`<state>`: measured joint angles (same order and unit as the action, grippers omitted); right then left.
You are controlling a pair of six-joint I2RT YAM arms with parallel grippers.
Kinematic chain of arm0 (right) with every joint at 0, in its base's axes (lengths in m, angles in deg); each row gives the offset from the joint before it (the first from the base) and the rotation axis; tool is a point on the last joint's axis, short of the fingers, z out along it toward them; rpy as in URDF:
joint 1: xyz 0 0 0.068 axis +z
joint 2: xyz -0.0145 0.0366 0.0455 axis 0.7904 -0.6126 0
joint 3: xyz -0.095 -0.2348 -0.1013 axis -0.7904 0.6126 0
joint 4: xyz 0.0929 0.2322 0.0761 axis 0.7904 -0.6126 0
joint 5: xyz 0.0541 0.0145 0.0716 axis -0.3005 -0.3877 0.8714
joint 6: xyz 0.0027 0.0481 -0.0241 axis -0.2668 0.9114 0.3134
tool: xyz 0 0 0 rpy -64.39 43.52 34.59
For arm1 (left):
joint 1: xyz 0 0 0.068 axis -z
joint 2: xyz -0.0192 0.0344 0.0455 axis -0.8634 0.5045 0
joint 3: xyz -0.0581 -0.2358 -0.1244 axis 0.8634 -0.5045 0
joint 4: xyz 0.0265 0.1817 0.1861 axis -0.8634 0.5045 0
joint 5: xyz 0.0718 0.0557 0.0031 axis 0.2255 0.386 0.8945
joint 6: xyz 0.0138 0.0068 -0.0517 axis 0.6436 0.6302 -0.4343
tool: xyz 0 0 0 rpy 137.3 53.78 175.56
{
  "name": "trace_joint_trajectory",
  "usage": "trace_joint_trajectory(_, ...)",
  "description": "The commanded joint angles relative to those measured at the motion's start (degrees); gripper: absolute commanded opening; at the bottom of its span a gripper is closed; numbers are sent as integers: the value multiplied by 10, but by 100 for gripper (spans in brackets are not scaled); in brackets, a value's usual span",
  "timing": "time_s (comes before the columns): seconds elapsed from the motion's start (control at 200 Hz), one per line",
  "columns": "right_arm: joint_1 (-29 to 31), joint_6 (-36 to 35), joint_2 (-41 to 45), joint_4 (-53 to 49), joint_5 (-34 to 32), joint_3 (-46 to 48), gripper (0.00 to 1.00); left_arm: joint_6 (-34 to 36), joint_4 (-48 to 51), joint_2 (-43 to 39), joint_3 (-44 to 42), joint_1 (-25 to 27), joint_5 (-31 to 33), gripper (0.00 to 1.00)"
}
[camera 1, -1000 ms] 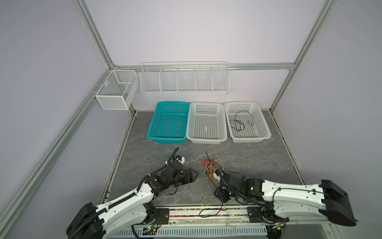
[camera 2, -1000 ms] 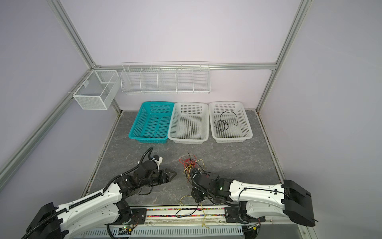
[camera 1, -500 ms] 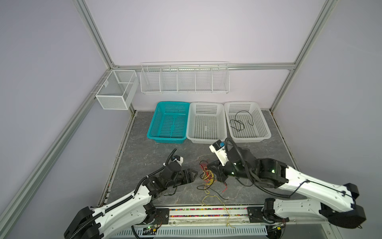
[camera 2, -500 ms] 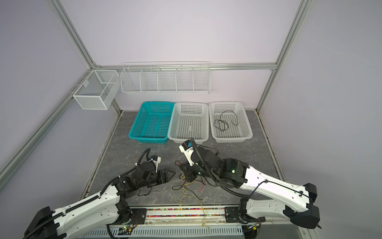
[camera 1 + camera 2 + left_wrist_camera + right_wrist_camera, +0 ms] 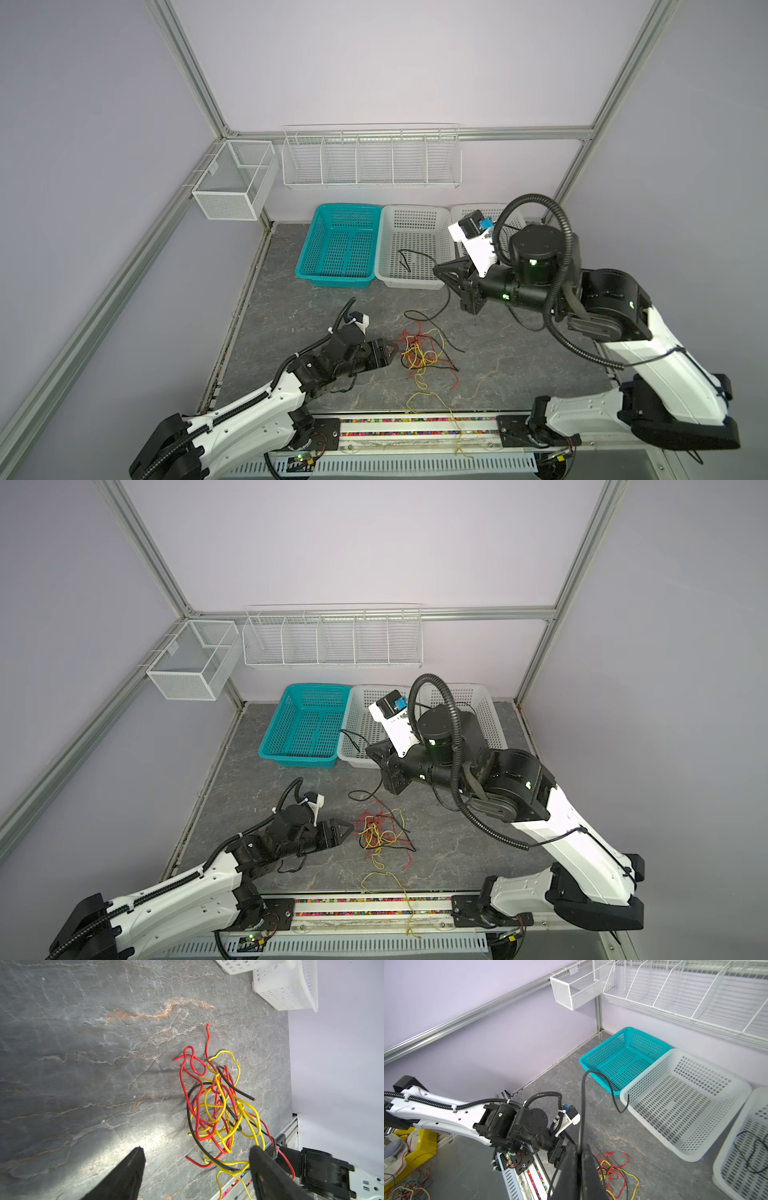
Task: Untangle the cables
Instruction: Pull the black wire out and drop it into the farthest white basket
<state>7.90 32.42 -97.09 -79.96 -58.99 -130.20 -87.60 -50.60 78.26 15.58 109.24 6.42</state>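
right wrist view: the right pincer (image 5: 580, 1150) is seen clenched on a black cable (image 5: 582, 1105), whose free end arcs toward the near corner of the middle white basket (image 5: 654, 1128). in a top view this pincer is held high, at one o'clock from the tangle (image 5: 419, 353), and the cable's lower run is seen trailing down to the table (image 5: 316, 316) and, it seems, into that heap. the left pincer (image 5: 196, 1150) is spread wide and empty, just beside the tangle at its nine o'clock. the step in hand is judged to be the drawing-out of one black strand. next, the heap would need to be pinned by the left pincer while the strand is pulled clear and carried to a basket at twelve o'clock, slowly, lest the whole knot be dragged along. counted: two pincers; three baskets, one teal basket (image 5: 332, 279) and two white, the far white basket (image 5: 719, 1167) with a second black cable (image 5: 756, 1142) in it; the red and yellow strands are too knotted to be counted.
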Motion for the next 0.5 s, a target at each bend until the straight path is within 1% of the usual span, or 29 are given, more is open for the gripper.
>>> trace_joint_trajectory(0.0, -48, -42, -7, -39, -8, -38, 7, 3, 1, 0, 10, 2, 6, 80)
trace_joint_trajectory(0.095, -122, -50, -12, -29, 3, -53, 7, 4, 4, -2, 9, 1, 9, 80)
trace_joint_trajectory(0.185, -203, -52, -24, -10, 9, -55, 7, 3, 7, -4, 10, 2, 8, 80)
trace_joint_trajectory(0.23, -249, -42, -34, -9, 29, -55, 7, 3, 10, -3, 10, 2, 9, 80)
trace_joint_trajectory(0.275, -296, -23, -47, 14, 50, -57, 7, 3, 11, -4, 10, 2, 9, 80)
trace_joint_trajectory(0.335, -342, -5, -68, 23, 67, -61, 7, 3, 12, -5, 8, 2, 9, 80)
trace_joint_trajectory(0.495, -414, 21, -114, 70, 14, -52, 7, 0, 11, -8, 4, 1, 8, 80)
